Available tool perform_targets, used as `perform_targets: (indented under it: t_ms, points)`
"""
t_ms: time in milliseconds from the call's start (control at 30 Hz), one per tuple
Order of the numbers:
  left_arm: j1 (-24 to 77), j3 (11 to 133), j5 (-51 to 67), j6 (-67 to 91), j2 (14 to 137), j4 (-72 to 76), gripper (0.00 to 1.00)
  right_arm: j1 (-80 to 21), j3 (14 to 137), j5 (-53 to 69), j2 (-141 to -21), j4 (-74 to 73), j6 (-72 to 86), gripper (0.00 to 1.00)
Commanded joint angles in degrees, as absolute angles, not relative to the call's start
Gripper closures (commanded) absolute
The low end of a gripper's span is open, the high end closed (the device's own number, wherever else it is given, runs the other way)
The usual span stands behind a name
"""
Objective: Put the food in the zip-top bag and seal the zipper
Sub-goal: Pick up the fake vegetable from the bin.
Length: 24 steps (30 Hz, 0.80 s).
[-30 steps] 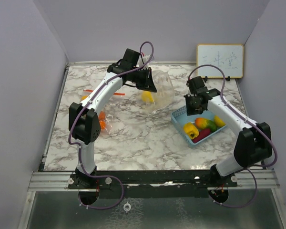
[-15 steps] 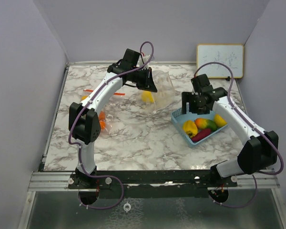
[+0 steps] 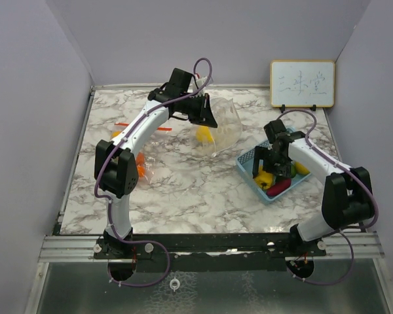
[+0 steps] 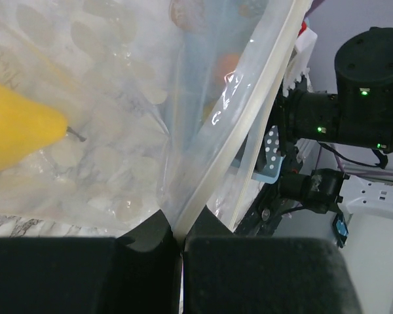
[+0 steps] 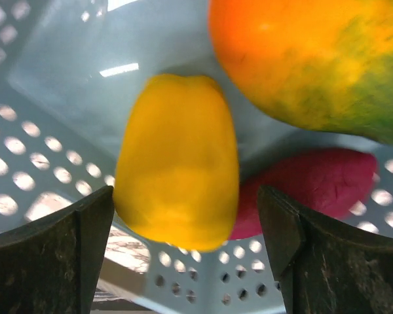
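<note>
My left gripper (image 3: 206,118) is shut on the rim of the clear zip-top bag (image 3: 224,125) and holds its mouth up at the back of the table. One yellow piece of food (image 3: 202,134) lies inside the bag. In the left wrist view the bag's zipper strip (image 4: 249,118) runs out from my pinched left gripper (image 4: 180,235). My right gripper (image 3: 268,171) is open and low in the light blue basket (image 3: 247,156). Its jaws stand on either side of a yellow pepper (image 5: 177,163). Beside the pepper lie an orange-green mango (image 5: 314,65) and a dark red piece (image 5: 308,186).
A small whiteboard (image 3: 302,83) leans on the back wall at the right. Orange pieces (image 3: 140,165) and a thin red strip (image 3: 121,124) lie on the marble top near the left arm. Grey walls close in three sides.
My right gripper has gone from shut to open and dropped into the basket around the yellow pepper. The left gripper and the bag have not moved.
</note>
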<state>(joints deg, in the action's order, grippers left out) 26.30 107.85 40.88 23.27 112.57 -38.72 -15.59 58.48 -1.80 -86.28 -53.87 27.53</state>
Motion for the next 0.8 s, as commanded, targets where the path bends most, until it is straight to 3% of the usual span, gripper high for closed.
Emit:
perform_targets:
  t_ms: [0, 100, 233, 333, 533, 767]
  points:
    - [25.9, 107.0, 43.8, 23.1, 112.1, -37.0, 1.0, -15.4, 57.2, 1.5, -89.6, -47.1, 29.6, 0.12]
    - [25.7, 106.8, 43.9, 23.2, 112.3, -36.9, 1.0, -15.4, 57.0, 1.0, -91.4, -44.9, 29.7, 0.2]
    - [25.6, 106.6, 43.6, 23.6, 112.2, -36.8, 1.0, -15.4, 57.5, 1.8, -92.0, -45.0, 29.1, 0.53]
    - [25.5, 106.6, 43.5, 23.7, 112.3, -36.9, 1.0, -15.4, 59.5, -0.1, -89.4, -47.3, 28.5, 0.65]
    - [25.4, 107.5, 42.7, 23.4, 113.0, -37.4, 1.0, -15.4, 73.2, -1.9, -84.0, -54.4, 25.0, 0.69]
    - [25.4, 108.4, 42.3, 24.3, 113.4, -37.2, 1.0, -15.6, 79.5, 25.3, -79.1, -35.3, 23.2, 0.69]
